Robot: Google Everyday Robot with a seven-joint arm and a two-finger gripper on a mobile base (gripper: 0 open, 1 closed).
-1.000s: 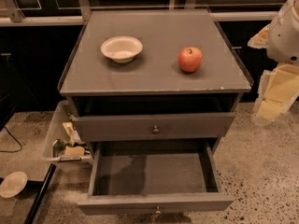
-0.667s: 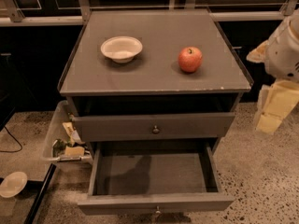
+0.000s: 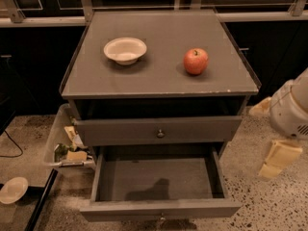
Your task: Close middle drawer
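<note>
The middle drawer is grey and pulled far out at the bottom of the view. Its deep tray is bare, and its low front has a small round knob. Above it, a taller-fronted grey drawer with a knob stands slightly out of the cabinet. My gripper, cream and white, hangs at the right edge beside the cabinet. It is level with the open drawer's right side and apart from it, touching nothing.
A white bowl and a red apple sit on the cabinet top. A clear bin of scraps stands on the floor at the left. A white dish lies at the bottom left. Speckled floor lies to the right.
My arm has moved down along the cabinet's right side, from level with the top to level with the drawers. The drawers, bowl and apple have not moved.
</note>
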